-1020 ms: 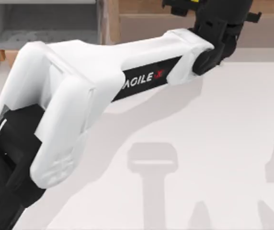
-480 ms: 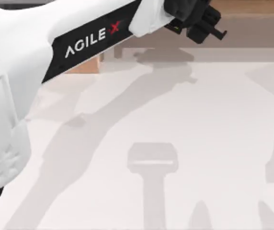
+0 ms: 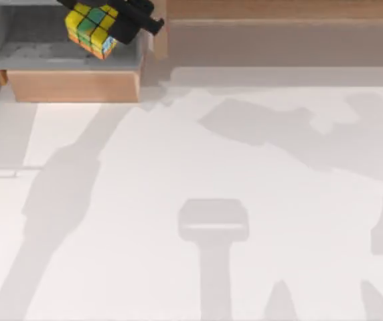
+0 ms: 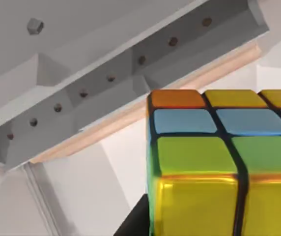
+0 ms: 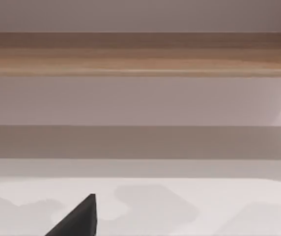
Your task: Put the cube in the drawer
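At the upper left of the top view, the left gripper [image 3: 114, 23] clamps the cube [image 3: 92, 29], holding it above the grey interior of the open drawer [image 3: 74, 85].

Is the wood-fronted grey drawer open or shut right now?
Open: the top view shows the wood-fronted grey drawer's grey inside, with the left gripper holding the sticker-covered puzzle cube above it.

I count one cube [image 3: 92, 29], one drawer [image 3: 73, 85], one long wooden shelf [image 3: 278, 27], one table [image 3: 245, 200], one gripper [image 3: 134, 15] of mine above the drawer
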Robot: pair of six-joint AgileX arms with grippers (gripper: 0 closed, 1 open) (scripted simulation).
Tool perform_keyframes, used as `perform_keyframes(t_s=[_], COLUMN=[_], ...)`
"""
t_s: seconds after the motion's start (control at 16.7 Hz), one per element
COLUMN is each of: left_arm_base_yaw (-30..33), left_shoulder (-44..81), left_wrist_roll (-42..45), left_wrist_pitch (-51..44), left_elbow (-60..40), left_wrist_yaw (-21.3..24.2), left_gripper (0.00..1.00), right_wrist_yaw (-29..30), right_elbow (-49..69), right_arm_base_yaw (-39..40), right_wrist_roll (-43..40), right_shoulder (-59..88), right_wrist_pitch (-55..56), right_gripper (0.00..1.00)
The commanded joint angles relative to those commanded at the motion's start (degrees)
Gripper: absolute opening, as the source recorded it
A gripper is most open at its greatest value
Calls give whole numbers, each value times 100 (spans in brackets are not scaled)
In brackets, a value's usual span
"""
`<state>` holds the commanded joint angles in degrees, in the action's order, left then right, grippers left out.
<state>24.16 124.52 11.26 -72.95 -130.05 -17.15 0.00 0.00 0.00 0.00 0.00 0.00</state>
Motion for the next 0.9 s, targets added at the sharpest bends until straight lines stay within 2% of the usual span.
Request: perform_keyframes(t_s=[0.24,0.54,0.72,0.9], left_arm_base_yaw=[-1479,-3146,-3813,-4185], left_shoulder=[452,1422,2173,2910], left_wrist_roll=[259,566,727,861], left_wrist_pitch=[-1170,-1978,-2217,-2339], left_elbow=[-973,-2280,-2928,-3372], left_wrist_yaw=[442,986,1312,1593], left_gripper=[0,0,0,0], right_wrist_yaw=[0,0,0,0], right_elbow=[0,0,0,0], right_arm_base_yaw=[0,0,0,0], right_wrist_roll=[0,0,0,0], right_shoulder=[0,0,0,0], right_wrist_pitch=[0,0,0,0], right_gripper=[100,100,100,100])
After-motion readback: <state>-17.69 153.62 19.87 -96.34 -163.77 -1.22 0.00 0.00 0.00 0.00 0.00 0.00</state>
